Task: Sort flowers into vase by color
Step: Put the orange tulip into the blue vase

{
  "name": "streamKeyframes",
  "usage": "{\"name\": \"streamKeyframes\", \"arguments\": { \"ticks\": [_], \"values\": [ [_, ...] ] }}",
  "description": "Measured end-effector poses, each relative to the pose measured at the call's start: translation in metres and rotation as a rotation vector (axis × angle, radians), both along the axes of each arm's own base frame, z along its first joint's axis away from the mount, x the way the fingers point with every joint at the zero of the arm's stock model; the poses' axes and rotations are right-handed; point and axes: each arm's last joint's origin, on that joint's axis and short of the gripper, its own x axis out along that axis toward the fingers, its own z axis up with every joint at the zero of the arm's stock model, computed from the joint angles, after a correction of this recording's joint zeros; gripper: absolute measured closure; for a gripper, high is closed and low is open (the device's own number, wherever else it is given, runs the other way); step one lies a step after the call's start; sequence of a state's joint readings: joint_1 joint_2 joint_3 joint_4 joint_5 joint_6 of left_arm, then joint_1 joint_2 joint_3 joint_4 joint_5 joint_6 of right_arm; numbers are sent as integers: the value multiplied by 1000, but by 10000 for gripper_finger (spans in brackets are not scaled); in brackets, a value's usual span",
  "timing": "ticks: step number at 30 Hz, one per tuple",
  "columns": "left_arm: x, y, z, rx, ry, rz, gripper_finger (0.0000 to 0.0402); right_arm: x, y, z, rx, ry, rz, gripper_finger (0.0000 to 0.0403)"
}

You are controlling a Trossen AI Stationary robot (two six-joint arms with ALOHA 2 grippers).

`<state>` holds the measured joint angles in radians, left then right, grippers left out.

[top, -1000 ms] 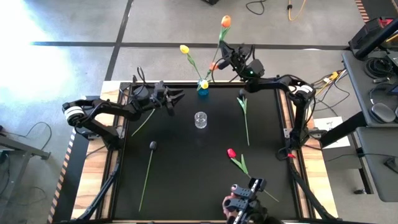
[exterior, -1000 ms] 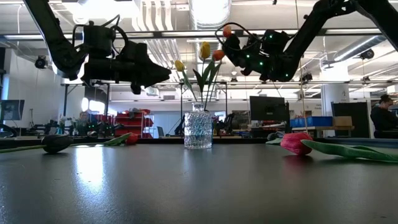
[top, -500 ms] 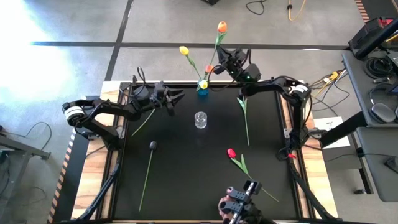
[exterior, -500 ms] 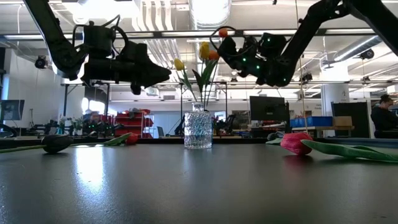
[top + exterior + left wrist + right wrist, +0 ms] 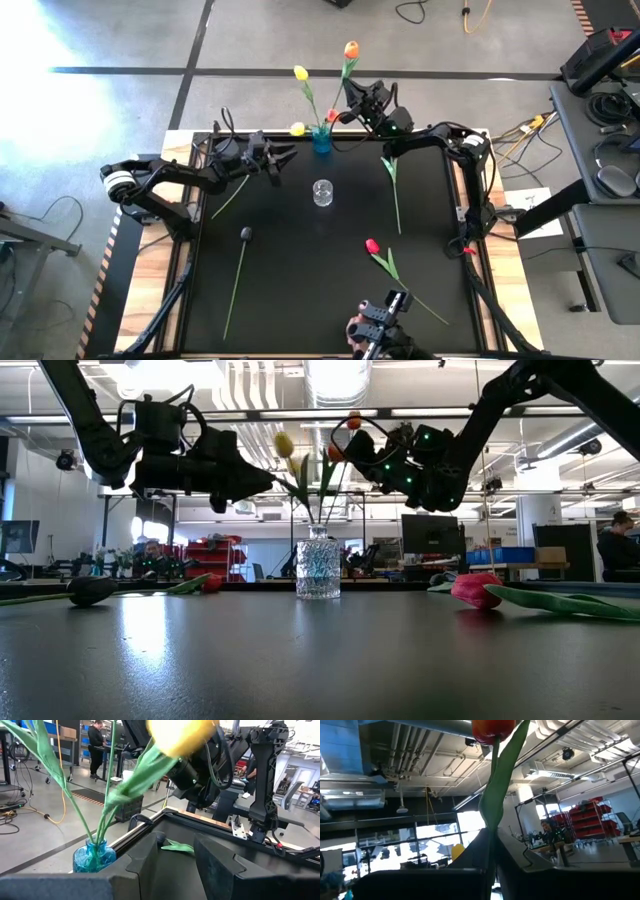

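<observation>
At the table's far edge stands a blue vase [image 5: 321,140] holding stems of yellow tulips [image 5: 300,73] and a small orange-red head [image 5: 332,116]. My right gripper [image 5: 352,100] is just right of it, raised and shut on an orange tulip [image 5: 351,48]. My left gripper [image 5: 285,155] hovers open left of the vase and holds nothing. A clear glass vase [image 5: 322,192] stands mid-table. Lying flat on the table are a dark tulip [image 5: 245,233], a red tulip [image 5: 372,246] and a green-stemmed one [image 5: 392,180]. My right gripper pinches the orange tulip's green stem [image 5: 492,837] between its two fingers, well below the head [image 5: 492,727]. The tulip is off the table, its head above the gripper. Whether its lower end is inside the blue vase, I cannot tell.
Another green stem [image 5: 230,195] lies near my left arm. A dark device [image 5: 375,322] sits at the table's near edge. The table has a raised frame [image 5: 200,250] along its sides. Bare black surface lies between the clear vase and the near edge.
My right gripper has carried the orange tulip toward the table's left, closer to the blue vase, with its head swinging left too. A low yellow head at the blue vase has swung over to the vase's left side.
</observation>
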<state>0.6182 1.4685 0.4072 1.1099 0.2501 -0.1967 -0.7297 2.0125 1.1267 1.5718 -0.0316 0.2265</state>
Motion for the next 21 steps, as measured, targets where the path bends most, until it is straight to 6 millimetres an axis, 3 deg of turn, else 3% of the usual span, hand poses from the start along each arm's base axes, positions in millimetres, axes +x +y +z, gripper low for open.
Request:
{"name": "streamKeyframes", "arguments": {
  "ticks": [21],
  "values": [
    [0, 0, 0, -4, -1, -1, 287, 8, 5, 7, -113, 58, 52, 391]
  ]
}}
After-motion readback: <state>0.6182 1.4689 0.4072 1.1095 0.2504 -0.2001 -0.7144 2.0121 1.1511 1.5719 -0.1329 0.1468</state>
